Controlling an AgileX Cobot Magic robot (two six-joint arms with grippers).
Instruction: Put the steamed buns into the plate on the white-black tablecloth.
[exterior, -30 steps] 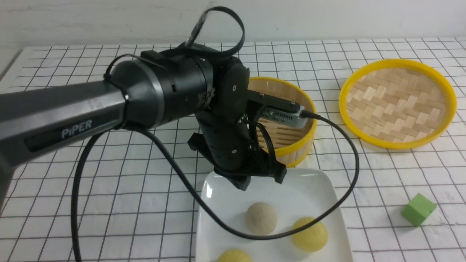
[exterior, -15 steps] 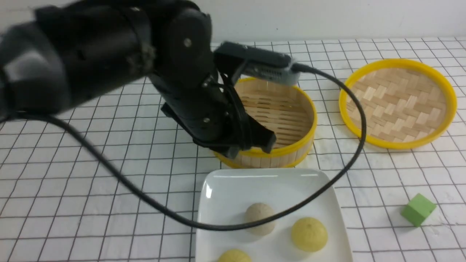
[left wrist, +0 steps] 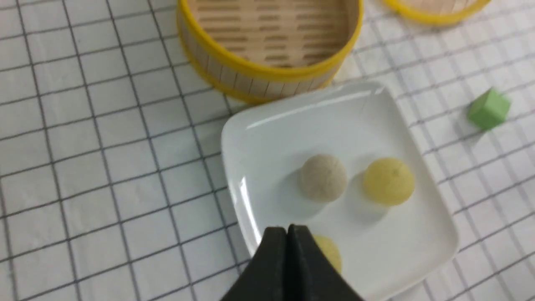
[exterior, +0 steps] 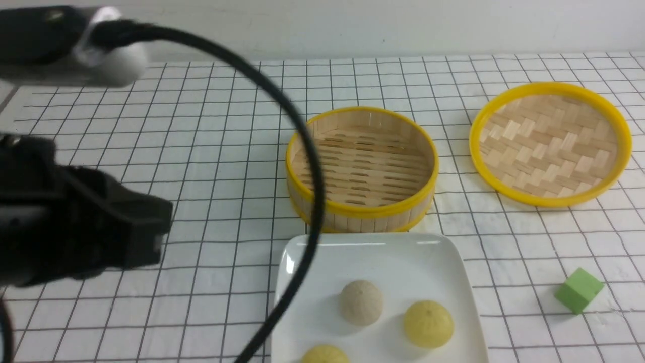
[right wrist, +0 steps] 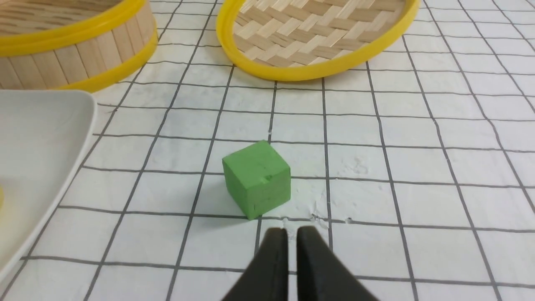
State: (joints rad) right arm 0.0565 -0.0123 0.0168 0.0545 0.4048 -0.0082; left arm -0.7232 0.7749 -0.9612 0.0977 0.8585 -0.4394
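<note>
Three steamed buns lie in the white plate (exterior: 383, 257) on the white-black tablecloth (exterior: 211, 151): a beige bun (exterior: 361, 301), a yellow bun (exterior: 428, 323) and another yellow bun (exterior: 325, 355) at the near edge. My left gripper (left wrist: 287, 229) is shut and empty, hovering high above the cloth, well to the left of the plate. The left arm (exterior: 90, 237) shows blurred at the left. My right gripper (right wrist: 292, 232) has a narrow gap between its fingers, holds nothing, and sits low over the cloth just short of the green cube (right wrist: 257, 179).
An empty bamboo steamer basket (exterior: 360, 169) stands just behind the plate. Its woven lid (exterior: 549, 143) lies to the right. The green cube (exterior: 579, 290) sits right of the plate. The left arm's black cable (exterior: 302, 166) arcs across the basket and the plate's left side.
My left arm has swung from above the plate's far edge up and away to the left, dragging its cable along. The buns have not moved.
</note>
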